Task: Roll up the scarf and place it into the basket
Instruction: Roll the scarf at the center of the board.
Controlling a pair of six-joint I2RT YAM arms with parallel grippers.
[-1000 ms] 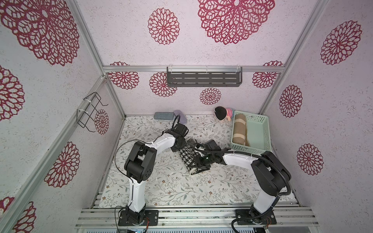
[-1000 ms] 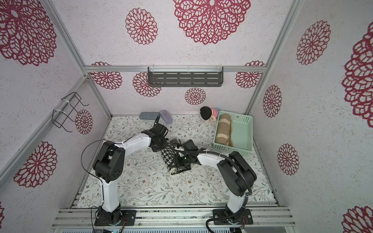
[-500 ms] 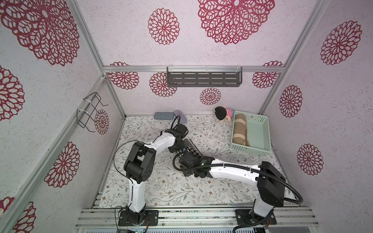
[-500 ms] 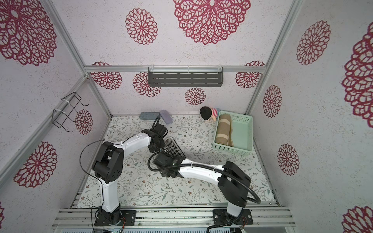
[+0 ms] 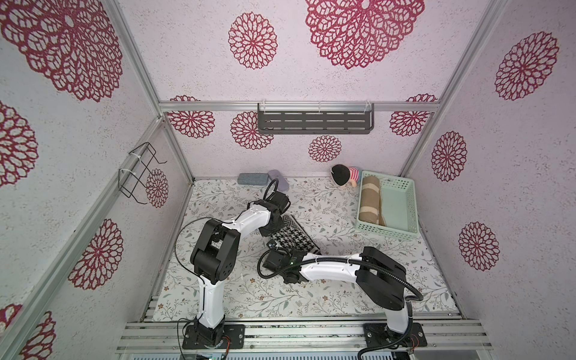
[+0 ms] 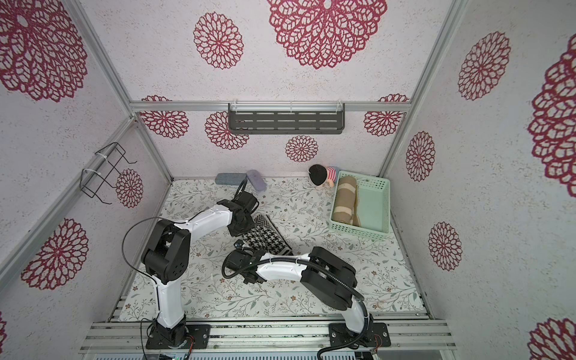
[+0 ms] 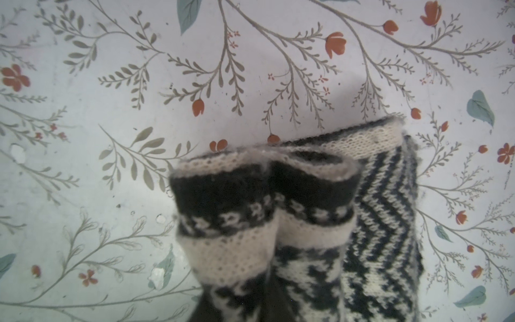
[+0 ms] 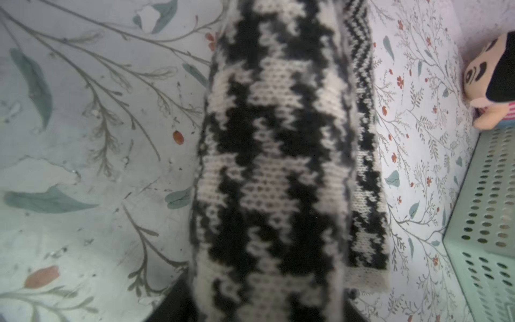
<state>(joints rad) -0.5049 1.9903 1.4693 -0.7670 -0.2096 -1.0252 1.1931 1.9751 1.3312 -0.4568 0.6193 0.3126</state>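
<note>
Scarf [image 5: 294,238]: black-and-white knit, partly rolled on tabletop [image 5: 343,290].
Left gripper [image 5: 276,231]: over scarf's far end; nearly closed, pinching it.
Right gripper [image 5: 278,247]: closing on scarf's near end.

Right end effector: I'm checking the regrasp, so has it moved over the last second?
Yes. In a top view the right end effector has shifted sideways, ending farther from the mint-green basket than it was.

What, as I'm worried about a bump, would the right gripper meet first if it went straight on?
The scarf: in the right wrist view it fills the middle, right ahead and running away. It is blurred there, so it may already be touching.
</note>
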